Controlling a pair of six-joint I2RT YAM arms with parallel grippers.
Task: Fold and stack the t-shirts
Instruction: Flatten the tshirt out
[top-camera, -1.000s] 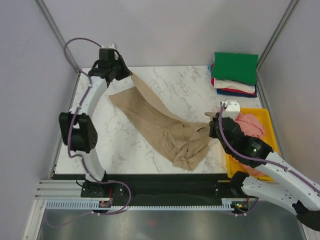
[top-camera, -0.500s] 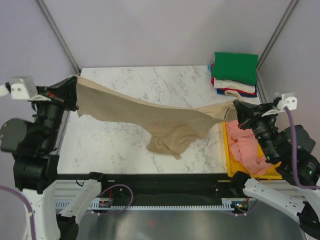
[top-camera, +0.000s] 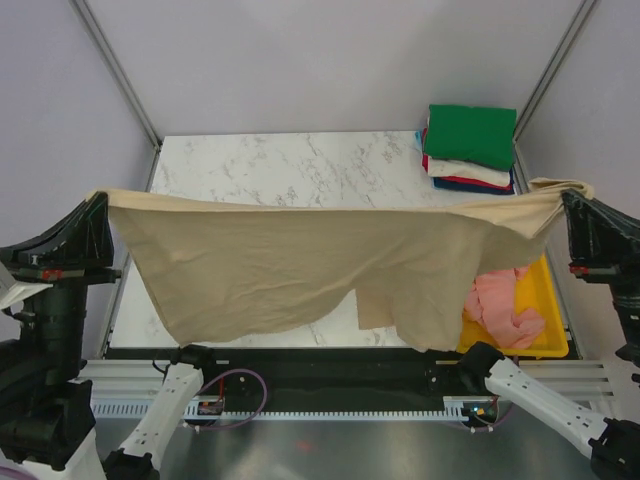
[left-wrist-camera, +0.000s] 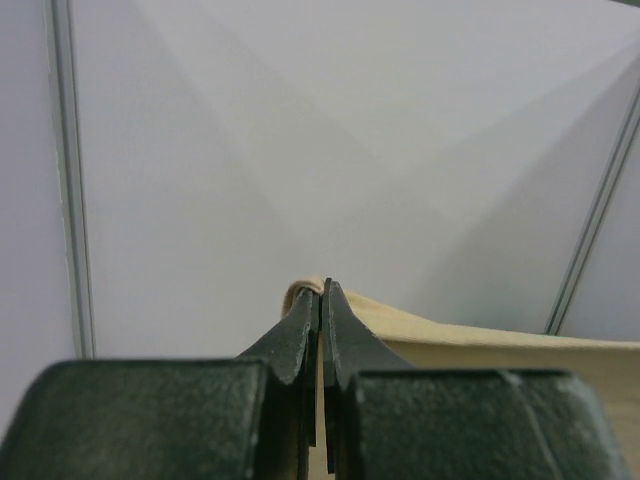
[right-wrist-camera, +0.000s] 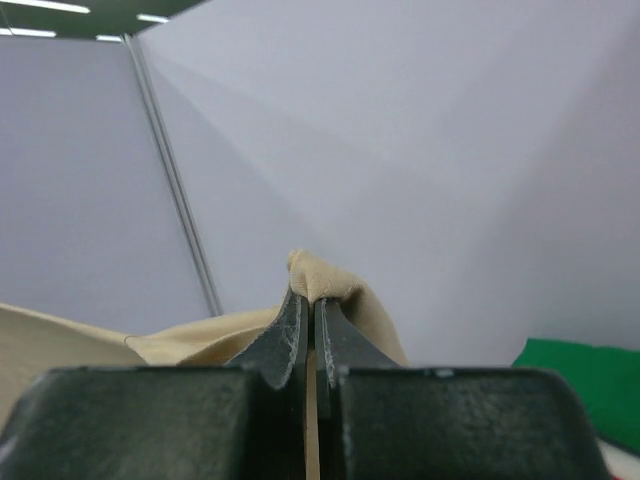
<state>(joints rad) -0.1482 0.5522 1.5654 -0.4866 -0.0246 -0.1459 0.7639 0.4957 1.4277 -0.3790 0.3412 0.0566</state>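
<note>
The tan t-shirt (top-camera: 290, 265), which half a second ago sagged in a bunch, now hangs as a wide stretched sheet over the near edge of the table (top-camera: 300, 165). The left end effector (top-camera: 98, 208) and right end effector (top-camera: 568, 198) each pinch one upper corner. I judge it ready to be laid flat. Behind, on the right, a pink t-shirt (top-camera: 505, 305) lies in the yellow tray (top-camera: 548, 285). The folded stack (top-camera: 470, 140) waits at the far right.
</note>
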